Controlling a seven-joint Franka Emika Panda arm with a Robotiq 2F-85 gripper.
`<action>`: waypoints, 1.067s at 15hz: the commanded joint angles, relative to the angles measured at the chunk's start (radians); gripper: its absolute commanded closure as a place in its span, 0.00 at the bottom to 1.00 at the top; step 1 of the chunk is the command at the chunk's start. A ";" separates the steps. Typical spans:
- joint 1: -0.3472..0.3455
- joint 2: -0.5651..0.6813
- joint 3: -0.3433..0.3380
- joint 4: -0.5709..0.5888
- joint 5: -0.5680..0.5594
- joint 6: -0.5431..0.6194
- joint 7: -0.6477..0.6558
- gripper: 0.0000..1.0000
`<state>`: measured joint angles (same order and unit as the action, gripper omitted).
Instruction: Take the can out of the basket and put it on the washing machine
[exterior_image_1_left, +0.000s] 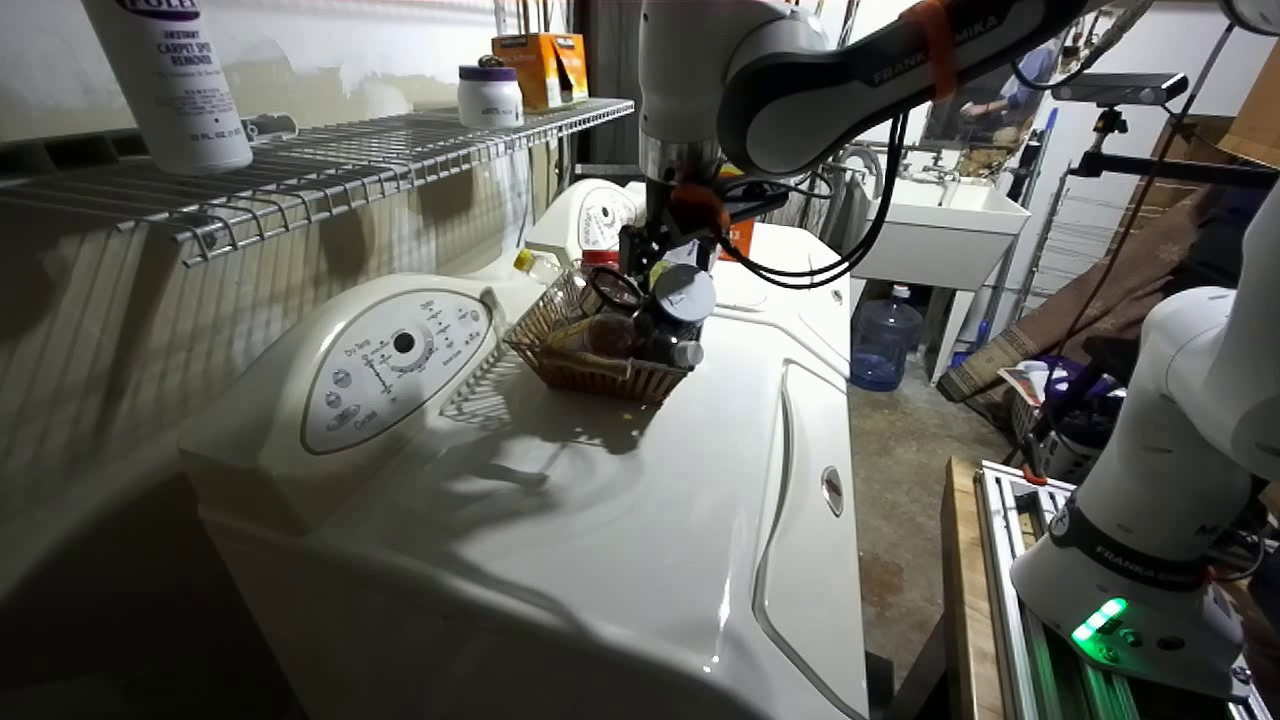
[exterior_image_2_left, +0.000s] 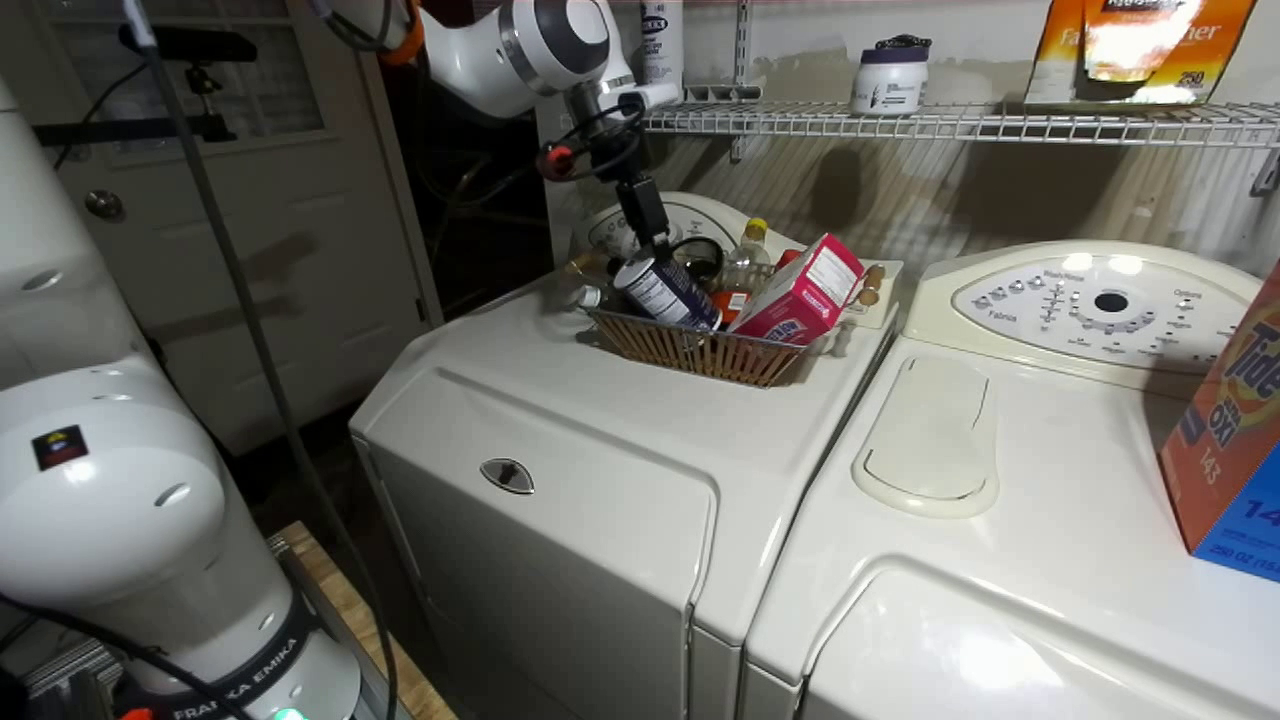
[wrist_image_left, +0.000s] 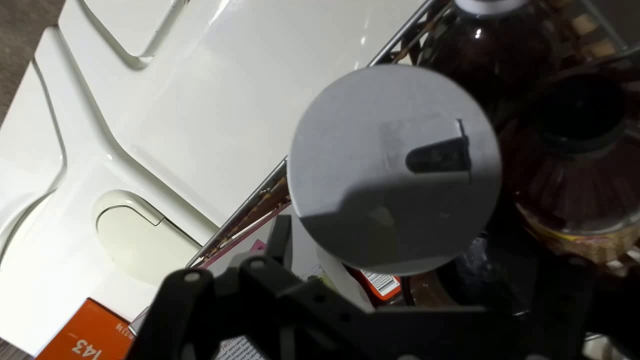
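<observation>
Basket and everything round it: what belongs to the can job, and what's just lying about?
Part of the job:
can, tilted
basket, holding the can
washing machine, judging by its Wash/Rinse panel

Just lying about:
pink box and yellow-capped bottle, in the basket
Tide box, on the washing machine
purple-lidded jar and carpet spot remover bottle, on the shelf
water jug

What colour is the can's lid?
Light grey, partly in shadow. The can's lid shows best in the wrist view.

The basket (exterior_image_2_left: 690, 350) rests on a white machine (exterior_image_2_left: 610, 410).
</observation>
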<state>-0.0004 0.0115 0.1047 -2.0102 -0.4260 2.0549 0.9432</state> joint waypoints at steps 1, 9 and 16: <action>0.026 0.035 -0.020 0.046 0.024 -0.075 -0.011 0.00; 0.033 0.069 -0.027 0.080 0.090 -0.145 -0.078 0.00; 0.036 0.072 -0.036 0.087 0.101 -0.141 -0.115 0.31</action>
<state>0.0189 0.0635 0.0883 -1.9619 -0.3567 1.9450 0.8620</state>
